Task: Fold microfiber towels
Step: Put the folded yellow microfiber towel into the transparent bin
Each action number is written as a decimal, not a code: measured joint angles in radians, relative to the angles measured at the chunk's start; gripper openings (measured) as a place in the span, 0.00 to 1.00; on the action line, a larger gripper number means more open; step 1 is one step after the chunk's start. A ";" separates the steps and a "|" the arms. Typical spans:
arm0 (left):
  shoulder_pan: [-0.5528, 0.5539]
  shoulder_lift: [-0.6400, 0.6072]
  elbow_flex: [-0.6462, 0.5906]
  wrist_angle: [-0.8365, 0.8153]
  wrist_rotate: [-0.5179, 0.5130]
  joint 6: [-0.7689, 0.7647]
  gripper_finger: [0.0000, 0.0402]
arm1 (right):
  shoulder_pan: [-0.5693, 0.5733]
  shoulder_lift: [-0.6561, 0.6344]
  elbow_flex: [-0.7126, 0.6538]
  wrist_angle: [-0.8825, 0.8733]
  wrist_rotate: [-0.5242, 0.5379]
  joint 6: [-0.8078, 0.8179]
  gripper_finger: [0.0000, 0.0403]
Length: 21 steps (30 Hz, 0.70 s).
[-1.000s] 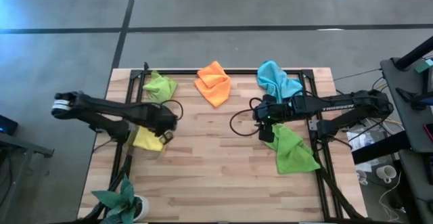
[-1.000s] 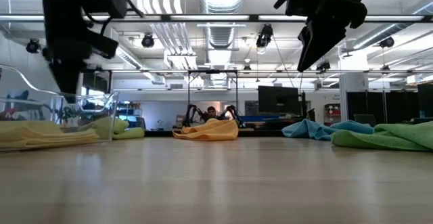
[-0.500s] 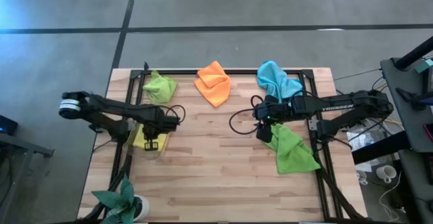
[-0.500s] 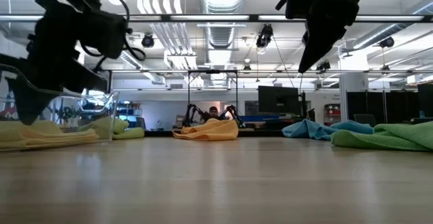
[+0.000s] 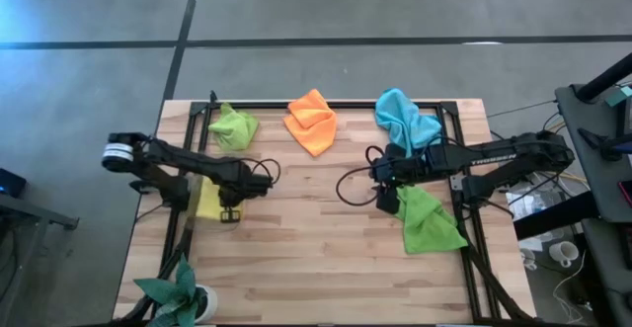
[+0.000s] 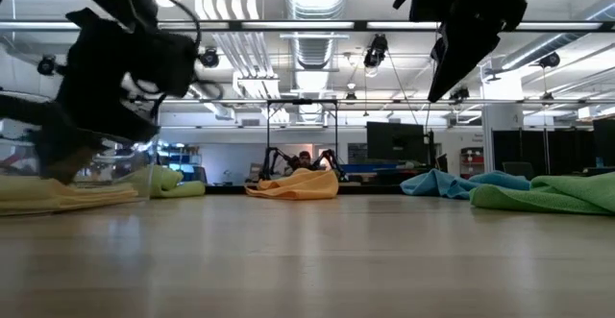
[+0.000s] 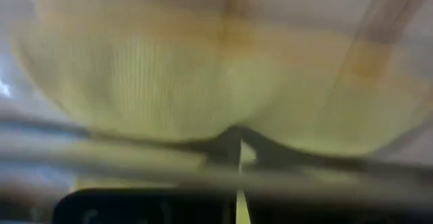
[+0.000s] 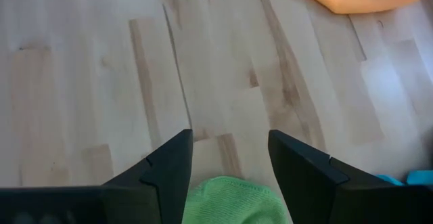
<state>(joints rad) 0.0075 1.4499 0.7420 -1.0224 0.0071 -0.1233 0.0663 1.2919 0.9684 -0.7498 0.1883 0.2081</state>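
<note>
From above, the left gripper (image 5: 229, 211) is shut above the yellow towel and the right gripper (image 5: 387, 200) gapes over the green towel's (image 5: 430, 223) corner, while low down the wooden table (image 6: 307, 260) fronts a lit workshop.

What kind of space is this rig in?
Probably an open-plan robotics lab or workshop: exposed ceiling ducts and strip lights, a computer monitor behind the wooden table, and another spider-like arm rig farther back.
</note>
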 joint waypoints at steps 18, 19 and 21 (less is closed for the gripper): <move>0.000 -0.046 0.016 0.230 -0.038 -0.061 0.03 | -0.001 0.000 -0.042 -0.011 0.000 0.013 0.48; -0.001 -0.045 0.011 0.240 -0.035 -0.051 0.06 | -0.001 0.000 -0.042 -0.010 0.001 0.017 0.48; -0.001 -0.044 -0.011 0.281 -0.035 -0.013 0.12 | -0.001 0.000 -0.042 -0.005 0.005 0.020 0.48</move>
<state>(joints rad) 0.0063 1.4059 0.7309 -0.7414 -0.0275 -0.1362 0.0654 1.2919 0.9268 -0.7546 0.1937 0.2286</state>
